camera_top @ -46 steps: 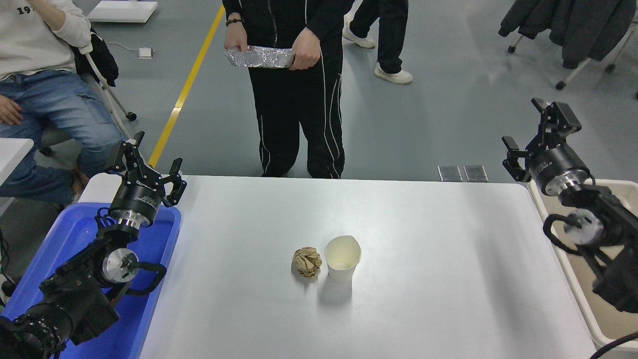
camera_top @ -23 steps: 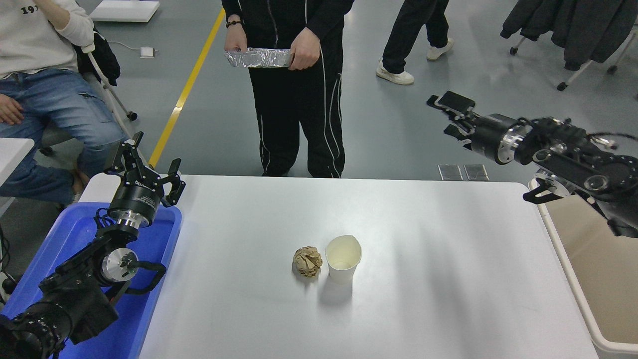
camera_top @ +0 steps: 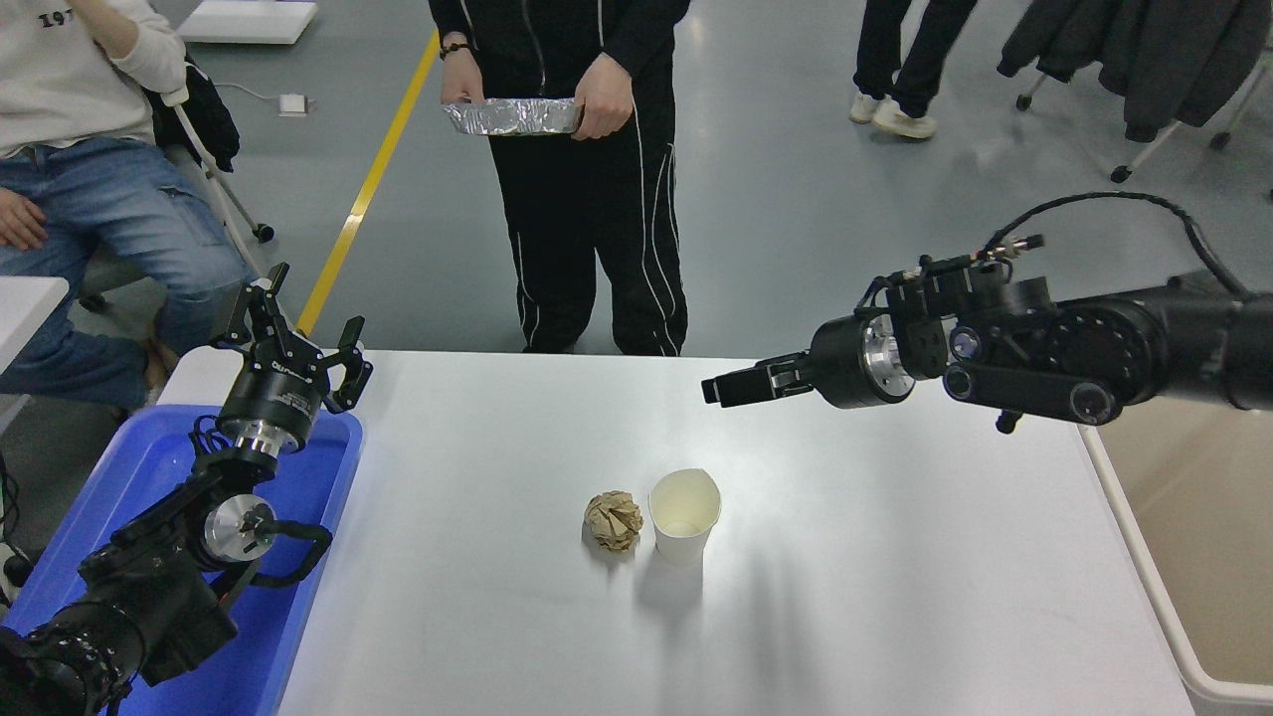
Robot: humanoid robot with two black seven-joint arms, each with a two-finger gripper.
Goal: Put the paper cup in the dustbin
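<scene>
The white paper cup (camera_top: 683,517) stands upright near the middle of the white table (camera_top: 895,557), its rim slightly squashed. The beige dustbin (camera_top: 1137,562) sits at the table's right edge, partly cut off by the picture. My right gripper (camera_top: 712,390) reaches in from the right, pointing left above the table, up and a little right of the cup and well apart from it. It is seen edge-on and holds nothing. My left gripper (camera_top: 298,333) is parked open at the lower left, above the blue bin.
A crumpled brown paper ball (camera_top: 613,520) lies just left of the cup, almost touching it. A blue plastic bin (camera_top: 129,477) sits at the table's left edge. A person holding a foil tray (camera_top: 512,115) stands at the far side; another person sits at far left.
My right arm has swung from above the dustbin leftward and down over the table, its gripper now pointing left near the cup. The cup, the paper ball and the left arm have not moved.
</scene>
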